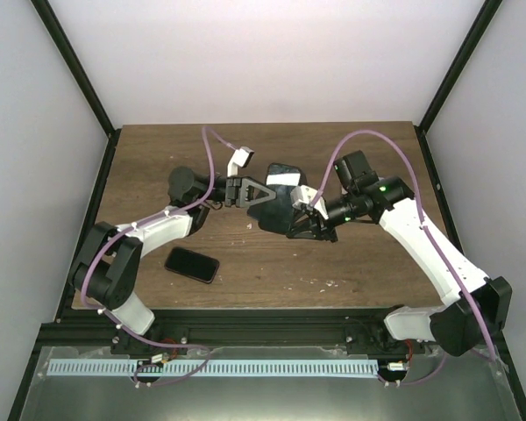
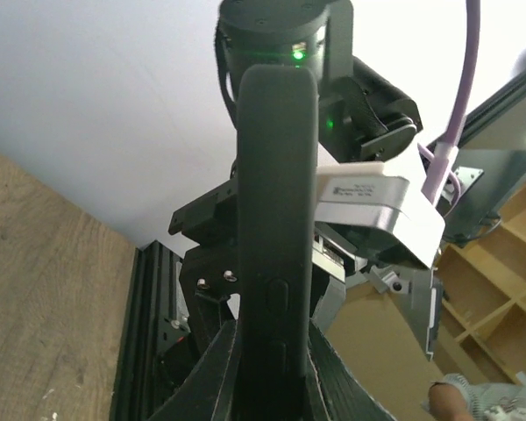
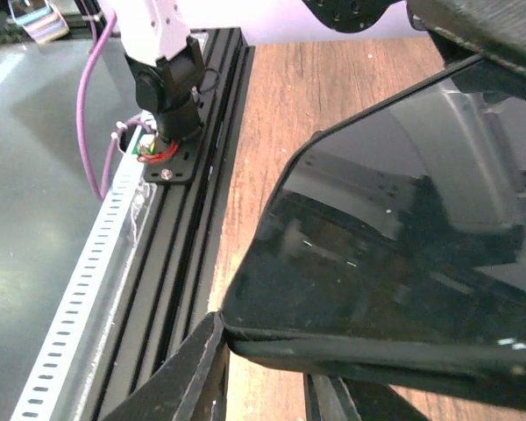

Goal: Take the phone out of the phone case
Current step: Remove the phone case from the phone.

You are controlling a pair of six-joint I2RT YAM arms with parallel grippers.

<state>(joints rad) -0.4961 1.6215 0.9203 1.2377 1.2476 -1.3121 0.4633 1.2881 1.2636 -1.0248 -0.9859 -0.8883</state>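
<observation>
While your left tool [image 2: 272, 373] clamps the phone case [image 2: 276, 193] edge-on to brace it, your right tool [image 3: 263, 377] opens at its far rim beside the phone [image 3: 394, 237] still seated inside, the left alone holding it above the desk [image 1: 333, 272], likely to pry them apart.

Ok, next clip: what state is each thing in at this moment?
phone case: lifted off the table, held by the left tool alone.
phone: apparently still seated in the case, screen dark.
left tool: shut across the phone case.
right tool: opening at a corner of the phone case.
second phone: lying flat on the table, untouched, screen dark.
</observation>
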